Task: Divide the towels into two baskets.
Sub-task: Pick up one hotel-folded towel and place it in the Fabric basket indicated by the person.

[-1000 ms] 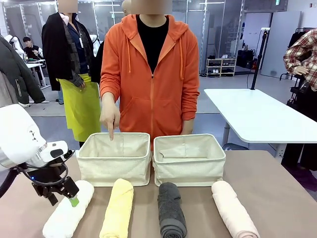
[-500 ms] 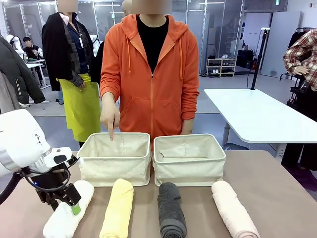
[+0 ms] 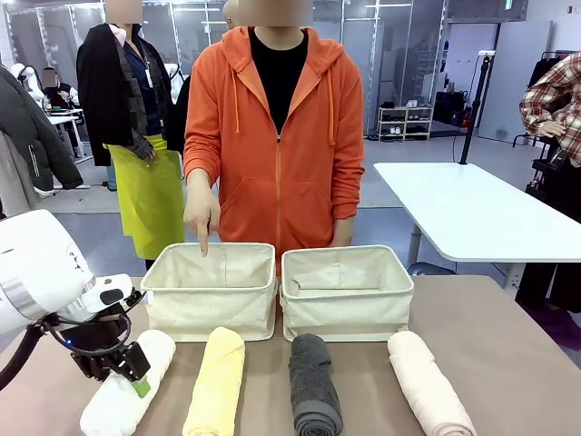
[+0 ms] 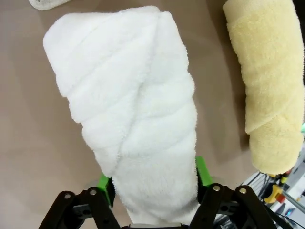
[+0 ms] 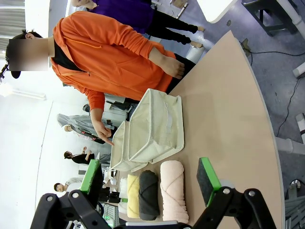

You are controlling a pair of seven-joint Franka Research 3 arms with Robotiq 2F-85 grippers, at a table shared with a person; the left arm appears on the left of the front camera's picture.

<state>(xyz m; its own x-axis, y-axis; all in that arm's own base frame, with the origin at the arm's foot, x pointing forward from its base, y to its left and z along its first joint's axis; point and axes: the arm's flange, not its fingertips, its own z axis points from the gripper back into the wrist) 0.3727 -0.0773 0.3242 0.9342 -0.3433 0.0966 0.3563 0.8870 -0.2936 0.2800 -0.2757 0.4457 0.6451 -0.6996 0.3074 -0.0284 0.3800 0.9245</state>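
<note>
A pale grey floor (image 3: 390,204) ran back through the middle of the frame to a row of glass panels (image 3: 359,54) in metal frames across the top. At centre right, in front of that glass, stood a low shelf rack (image 3: 405,121) holding small items too far off to make out. A white table (image 3: 472,213) on a metal leg filled the right middle, with a black pole (image 3: 473,109) leaning up behind it and a plain pale wall (image 3: 522,73) at the upper right. A brown tabletop (image 3: 517,354) spanned the bottom. Far off at the left edge stood another pale table (image 3: 62,119). The light was bright and even.
</note>
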